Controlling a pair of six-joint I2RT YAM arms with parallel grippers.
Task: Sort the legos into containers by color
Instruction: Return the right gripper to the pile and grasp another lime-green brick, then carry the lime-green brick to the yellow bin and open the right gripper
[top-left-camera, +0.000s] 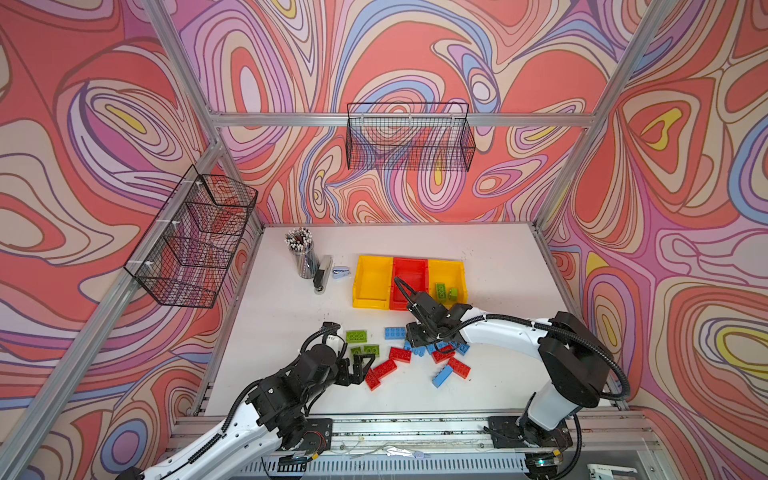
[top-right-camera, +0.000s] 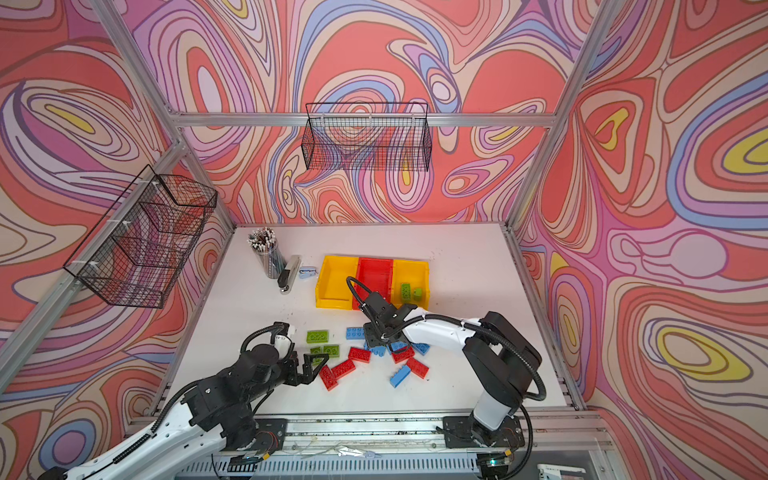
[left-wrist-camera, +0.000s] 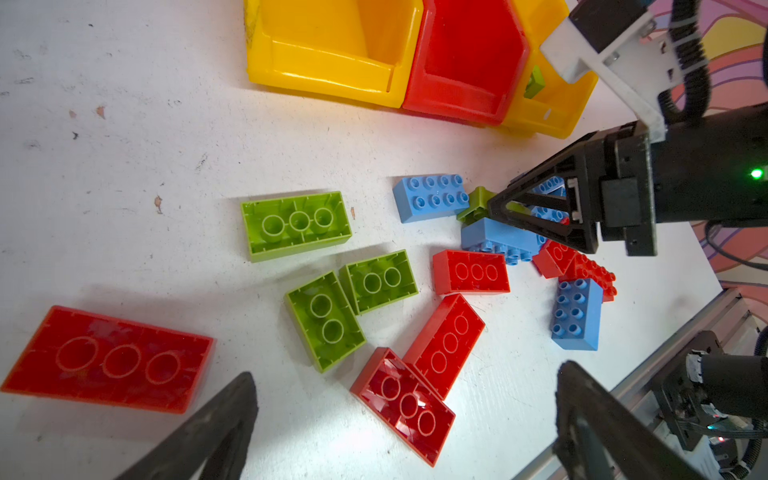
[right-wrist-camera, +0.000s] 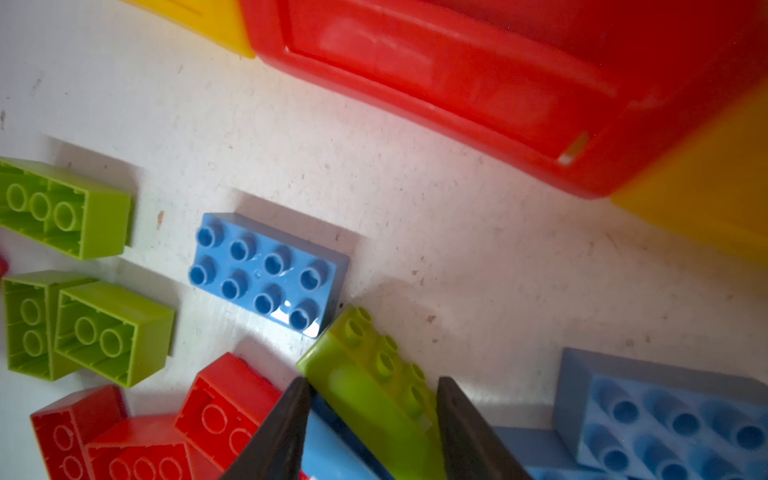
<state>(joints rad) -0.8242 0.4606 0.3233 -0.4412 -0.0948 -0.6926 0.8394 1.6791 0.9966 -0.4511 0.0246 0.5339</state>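
my left claw (top-left-camera: 368, 369) hangs wide open with nothing in it at the near side of the table (top-left-camera: 507, 291), tips just beside two red bricks (top-left-camera: 384, 369) lying hollow side up and touching each other

off to the right, a blue brick (top-left-camera: 441, 377) and another red brick (top-left-camera: 458, 368) lie against each other near the front

a bit farther in, three lime green bricks (top-left-camera: 356, 336) sit hollow side up, the two smaller ones touching

level with them my right claw (right-wrist-camera: 374, 382) is down in the jumble of legos (top-left-camera: 440, 353), blue and red mixed. the jaws are part open with a tilted green brick (right-wrist-camera: 386, 403) between them. the right wrist view shows a finger (right-wrist-camera: 286, 424) close on each side, but i can't tell whether they're actually pressing it. there's a blue one under it, and its far corner is just beside a studs-up blue brick (right-wrist-camera: 266, 274)

past the pile, the containers (top-left-camera: 372, 302): three bins joined in a row, yellow, then the red bin (top-left-camera: 409, 270), then the right yellow bin (top-left-camera: 446, 262), which holds two green pieces (top-left-camera: 441, 290)

far left, a cup of pens (top-left-camera: 303, 257) with a stapler (top-left-camera: 322, 274) beside it

two black wire baskets (top-left-camera: 409, 141) hang on the walls above
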